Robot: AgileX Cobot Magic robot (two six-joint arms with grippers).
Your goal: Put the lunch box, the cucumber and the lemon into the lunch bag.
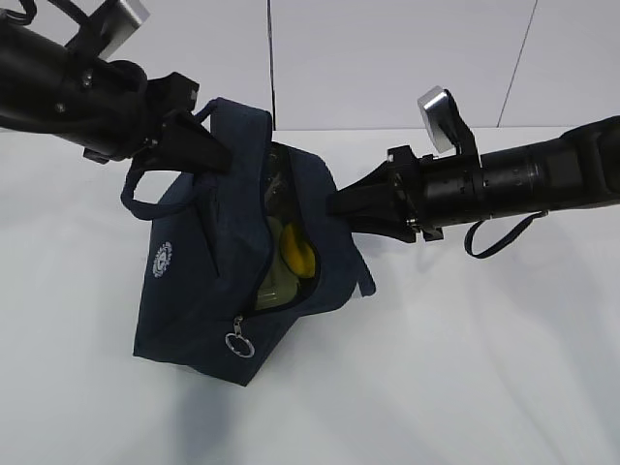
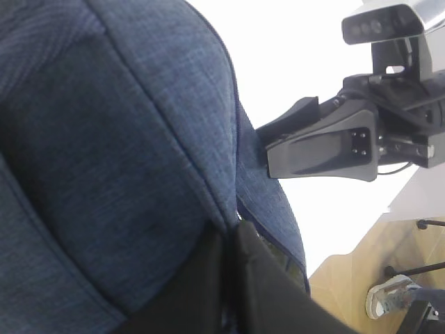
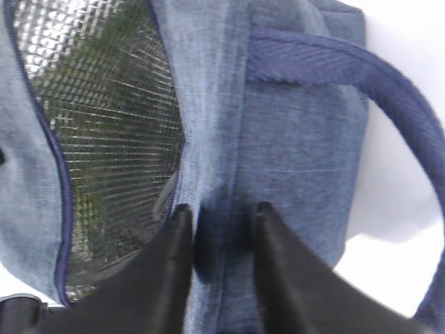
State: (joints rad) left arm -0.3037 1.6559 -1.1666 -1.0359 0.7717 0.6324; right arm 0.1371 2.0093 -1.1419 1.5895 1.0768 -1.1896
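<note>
I see the lunch bag point(image 1: 203, 291) tilted on the white surface point(image 1: 465, 368), its mouth gaping toward the right, with both claws on its upper edges.

Left claw point(image 1: 215, 155): my left arm reaches in from the far left; its dark fingers point(image 2: 240, 285) are pressed together on a fold of navy fabric at the bag's upper left rim, so I read it as closed on the bag. One loop handle point(image 1: 145, 189) hangs just below that arm.

Right claw point(image 1: 337, 205): my right arm comes in from the right. In its wrist view the two black fingers point(image 3: 167, 271) straddle the fabric of the bag wall with a narrow gap between them; they sit against the cloth, but I cannot tell whether they are clamped on it. The silver quilted lining point(image 3: 104, 118) shows to the left of that wall, and the second handle point(image 3: 361, 76) arches to the right.

Contents: through the opening I see the lemon point(image 1: 295, 254), bright yellow, and below it a pale green piece that appears to be the lunch box point(image 1: 279, 289). The cucumber I cannot make out with certainty.

Exterior details: the round white logo point(image 1: 162, 260) faces left on the bag's side; the metal-ring zipper pull point(image 1: 239, 343) hangs at the near lower end of the opening.
</note>
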